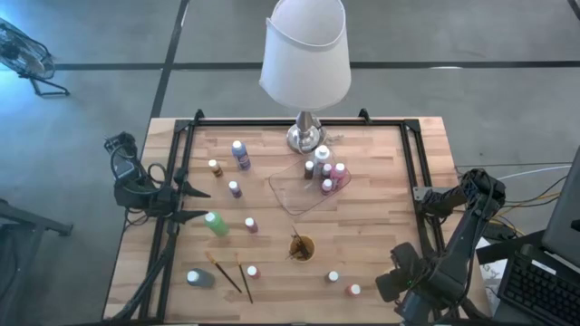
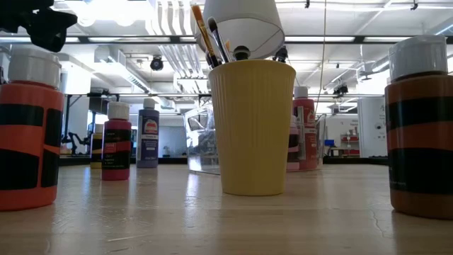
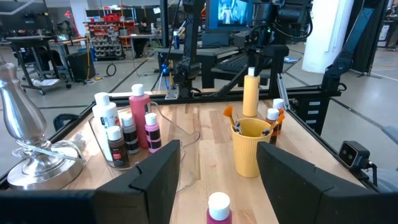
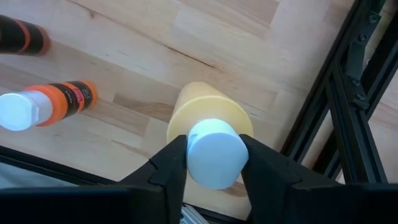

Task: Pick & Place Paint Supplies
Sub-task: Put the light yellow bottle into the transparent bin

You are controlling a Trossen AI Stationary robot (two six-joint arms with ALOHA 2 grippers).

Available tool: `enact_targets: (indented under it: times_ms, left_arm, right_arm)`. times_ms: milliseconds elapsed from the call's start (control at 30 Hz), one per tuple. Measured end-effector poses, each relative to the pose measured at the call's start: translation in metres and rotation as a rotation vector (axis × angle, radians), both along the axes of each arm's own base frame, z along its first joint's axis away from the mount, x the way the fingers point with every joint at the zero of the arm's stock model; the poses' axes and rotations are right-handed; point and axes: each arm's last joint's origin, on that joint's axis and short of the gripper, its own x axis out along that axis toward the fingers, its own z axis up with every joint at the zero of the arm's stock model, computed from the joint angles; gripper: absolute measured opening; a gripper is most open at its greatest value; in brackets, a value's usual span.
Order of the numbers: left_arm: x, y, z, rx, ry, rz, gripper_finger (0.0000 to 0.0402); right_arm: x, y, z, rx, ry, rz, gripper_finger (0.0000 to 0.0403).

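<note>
Clamped between my right gripper's fingers is the white cap of a yellow bottle, near the table's right rail. I cannot tell whether its base touches the wood. Two orange-and-black bottles are close by.

My left gripper hovers at the left side with its fingers spread wide and nothing between them. A pink bottle stands just ahead of it, and a green bottle is beside it. Farther on is the cup with brushes standing in it. Several bottles are grouped in the clear tray by the lamp. Two loose brushes lie near the front edge, and other bottles are scattered about the tabletop.
</note>
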Motion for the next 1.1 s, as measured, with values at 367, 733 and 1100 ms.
enact_targets:
  times_ms: [367,733,1100]
  left_arm:
    - [0.0,0.0,0.0,0.0,0.0,0.0,0.0218]
    - [0.0,0.0,0.0,0.0,0.0,0.0,0.0218]
    - [0.0,0.0,0.0,0.0,0.0,0.0,0.0218]
  right_arm:
    - [-0.0002,-0.0002,-0.0001,-0.002,0.002,0.007,0.0116]
    - [0.0003,-0.0016,-0.0002,-0.028,-0.012,0.055,0.012]
    - [-0.0007,-0.0049,0.0,-0.07,-0.004,0.104,0.0127]
